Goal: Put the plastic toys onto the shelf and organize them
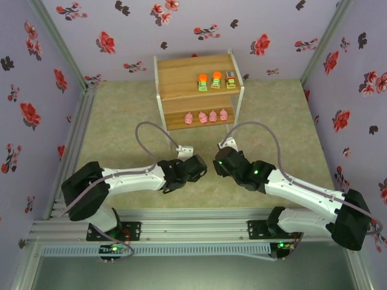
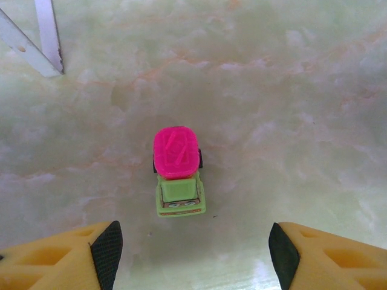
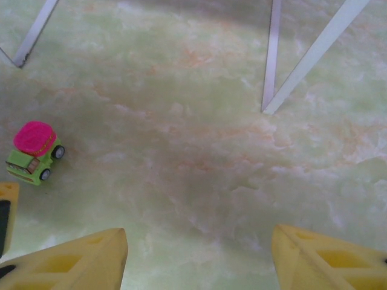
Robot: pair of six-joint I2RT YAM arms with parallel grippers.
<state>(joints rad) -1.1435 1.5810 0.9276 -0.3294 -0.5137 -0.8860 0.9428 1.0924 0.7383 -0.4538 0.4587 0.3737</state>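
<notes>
The magenta-topped toy (image 2: 177, 172) is lying on the table (image 1: 121, 121), about midway between its near edge and the shelf (image 1: 181, 72) standing at the far edge. The left gripper (image 2: 195, 246) is hovering over it with fingers (image 2: 107, 244) spread and gripping nothing. The toy is sitting just ahead of the fingertips, slightly left of their midline, its long axis running straight away from the wrist, so the pads would be meeting its flanks. The right gripper (image 3: 196, 248) is also standing open and empty, the toy lying well outside its finger gap, on the left arm's side. The left arm is judged nearer. Three blocky toys (image 1: 216, 80) are occupying the top board's right end, four pigs (image 1: 205, 116) the lower board.
</notes>
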